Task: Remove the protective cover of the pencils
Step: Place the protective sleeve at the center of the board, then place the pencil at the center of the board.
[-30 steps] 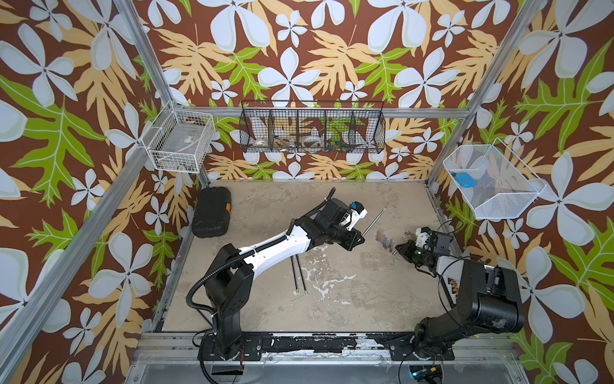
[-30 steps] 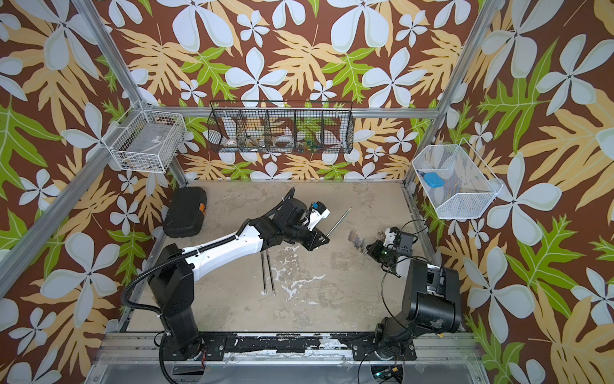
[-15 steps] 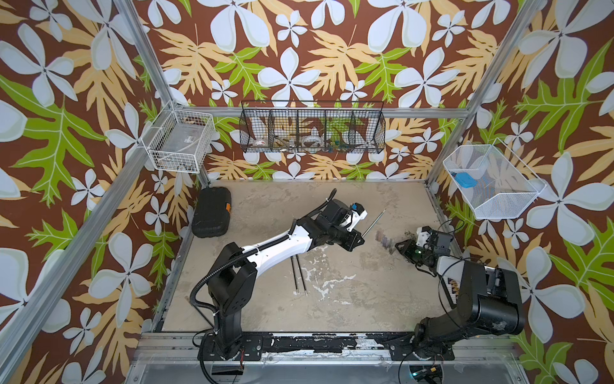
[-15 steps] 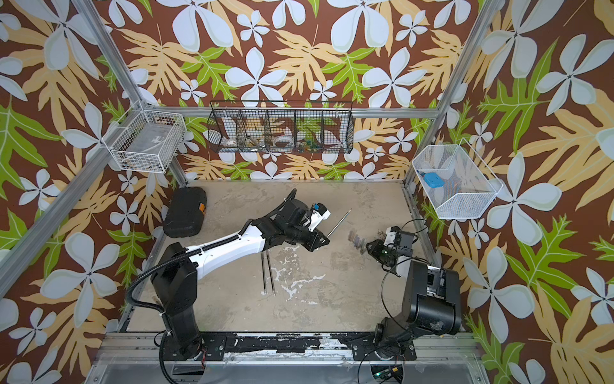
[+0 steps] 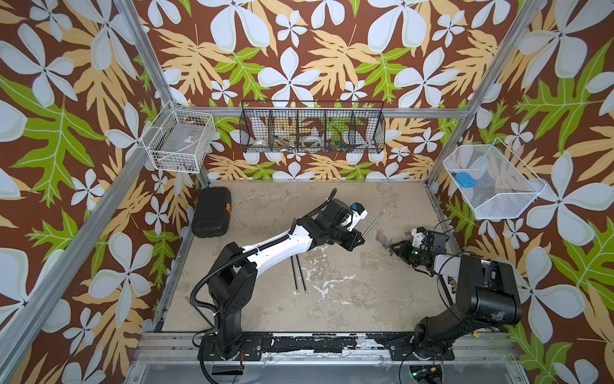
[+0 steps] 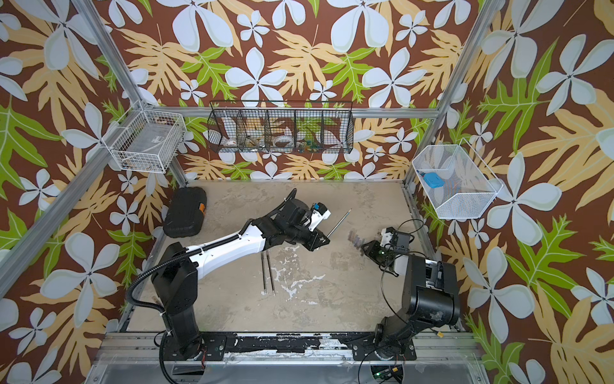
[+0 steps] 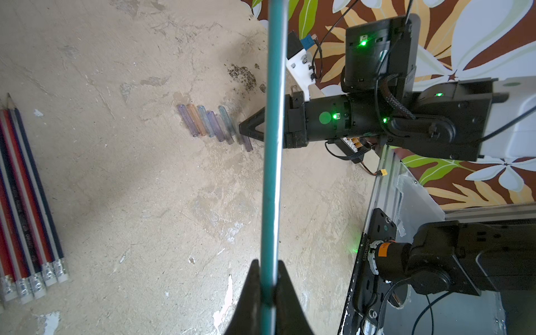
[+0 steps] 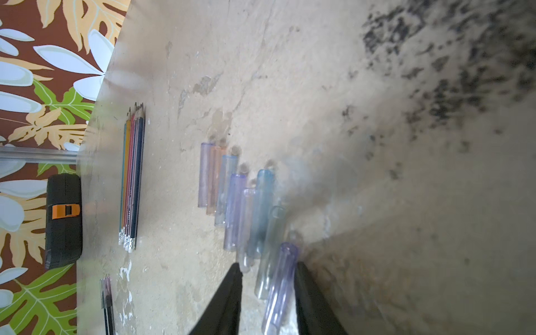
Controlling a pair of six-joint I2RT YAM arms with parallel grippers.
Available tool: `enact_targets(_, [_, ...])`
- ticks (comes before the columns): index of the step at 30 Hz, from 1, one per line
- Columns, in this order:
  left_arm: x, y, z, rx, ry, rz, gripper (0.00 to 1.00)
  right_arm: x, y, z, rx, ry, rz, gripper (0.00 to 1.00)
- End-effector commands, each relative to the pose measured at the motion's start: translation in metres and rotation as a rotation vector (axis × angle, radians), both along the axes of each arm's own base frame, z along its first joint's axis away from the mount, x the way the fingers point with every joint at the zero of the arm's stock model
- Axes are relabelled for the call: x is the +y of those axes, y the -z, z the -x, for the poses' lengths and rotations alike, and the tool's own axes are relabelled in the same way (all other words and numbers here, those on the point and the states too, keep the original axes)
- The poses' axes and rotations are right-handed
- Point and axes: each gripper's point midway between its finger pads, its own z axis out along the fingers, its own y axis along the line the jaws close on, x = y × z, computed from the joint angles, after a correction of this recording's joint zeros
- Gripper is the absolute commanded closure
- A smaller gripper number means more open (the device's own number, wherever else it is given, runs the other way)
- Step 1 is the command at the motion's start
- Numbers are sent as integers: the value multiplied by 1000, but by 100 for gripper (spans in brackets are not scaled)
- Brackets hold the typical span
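While the left gripper [image 7: 267, 262] is clamped tight on a teal pencil [image 7: 272, 145], the shaft sticks out past the jaws. It is raised above the middle of the tabletop [image 5: 332, 309] and aimed toward the far right corner. A bundle of pencils [image 7: 26, 203] lies flat on the tabletop, sharpened tips bare and silvery ends lined up. Two more pencils [image 5: 298, 276] lie side by side closer to the front edge. Near the right edge, loose covers [image 8: 235, 208] lie in a slanted row, touching one another; they are clear tubes tinted purple, orange and blue. At the end of the row a purple cover [image 8: 282, 281] rests on the surface between the fingers of the right gripper [image 8: 268, 264]. Its jaws stand partly apart, wider than the tube, with a gap showing on one side. A black case [image 5: 212, 212] sits against the left edge near the far left corner.
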Motion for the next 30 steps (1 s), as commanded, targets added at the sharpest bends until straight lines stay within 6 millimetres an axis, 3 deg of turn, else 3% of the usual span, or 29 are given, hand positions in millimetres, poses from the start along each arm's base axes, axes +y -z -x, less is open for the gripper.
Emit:
enact_targets(1, [-2, -4, 0, 5, 1, 12, 100, 5, -4, -4, -18, -20, -16, 65])
enact_targets(13, [-1, 2, -4, -2, -8, -9, 100, -8, -8, -3, -13, 30, 61, 66])
enact_targets(17, [7, 12, -17, 2, -40, -36, 100, -15, -21, 0, -45, 58, 112, 66])
enact_targets(21, [28, 24, -45, 11, -117, -69, 100, -18, -48, 8, -105, 62, 170, 66])
enact_targets(26, [58, 30, -81, 63, -218, -35, 100, -6, -67, 45, -201, 57, 218, 67])
enact_targets(30, [65, 36, -91, 159, -224, 57, 100, 8, -77, 79, -332, 80, 217, 67])
